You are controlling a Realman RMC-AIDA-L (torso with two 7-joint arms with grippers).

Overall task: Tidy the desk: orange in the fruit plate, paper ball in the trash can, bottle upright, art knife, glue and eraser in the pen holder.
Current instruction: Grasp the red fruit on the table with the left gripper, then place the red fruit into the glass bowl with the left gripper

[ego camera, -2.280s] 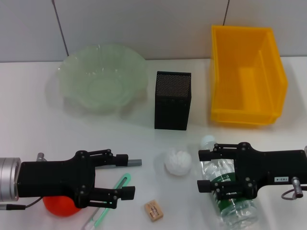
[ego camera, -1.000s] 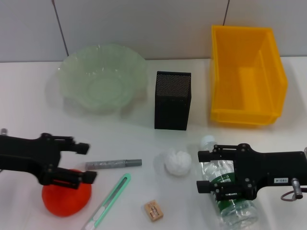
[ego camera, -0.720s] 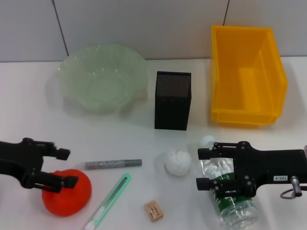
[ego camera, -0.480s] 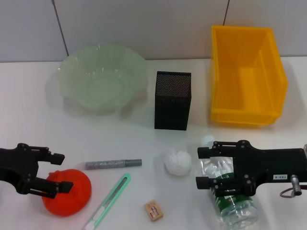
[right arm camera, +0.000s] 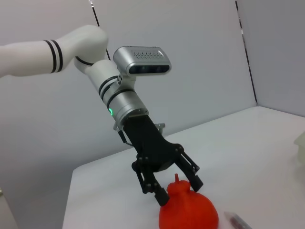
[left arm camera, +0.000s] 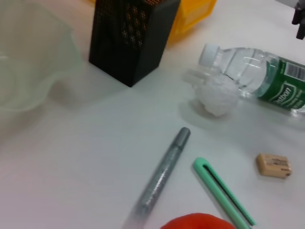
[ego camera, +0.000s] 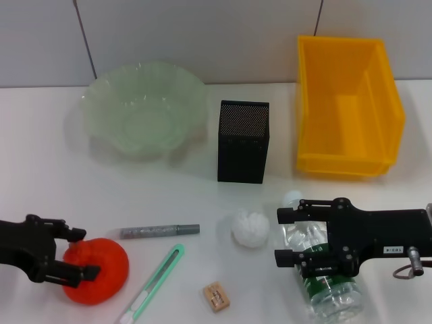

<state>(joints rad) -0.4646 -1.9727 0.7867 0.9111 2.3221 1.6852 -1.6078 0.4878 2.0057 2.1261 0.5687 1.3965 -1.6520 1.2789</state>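
Note:
The orange lies near the table's front left. My left gripper is open, its fingers straddling the orange's left side; the right wrist view shows this gripper over the orange. The bottle lies on its side at the front right. My right gripper hangs open over its neck end. Between the arms lie the paper ball, grey glue stick, green art knife and eraser. The black mesh pen holder stands mid-table.
The green glass fruit plate sits at the back left. The yellow trash can is at the back right. In the left wrist view the pen holder, bottle and paper ball lie beyond the glue stick.
My left gripper has drawn back leftward from over the art knife and glue and come down around the orange. The right gripper has barely moved over the bottle.

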